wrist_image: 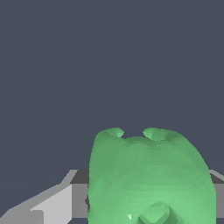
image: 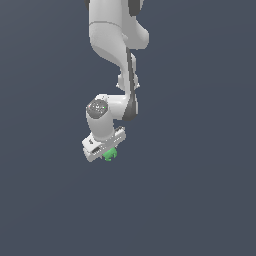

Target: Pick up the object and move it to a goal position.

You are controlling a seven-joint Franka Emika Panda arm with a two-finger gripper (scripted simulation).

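Note:
The object is a small bright green lumpy blob [image: 110, 153]. In the exterior view it sits right under the white gripper [image: 107, 151], mostly covered by the gripper's body, with only a bit of green showing. In the wrist view the green blob [wrist_image: 151, 177] fills the near part of the picture, between the grey fingers [wrist_image: 52, 203]. The fingers stand close against both its sides, so the gripper looks shut on it. Whether the blob rests on the ground or hangs above it, I cannot tell.
The white arm [image: 112, 35] comes down from the top of the exterior view. All around is a plain dark blue-grey ground [image: 200, 200] with no other object and no goal marker in view.

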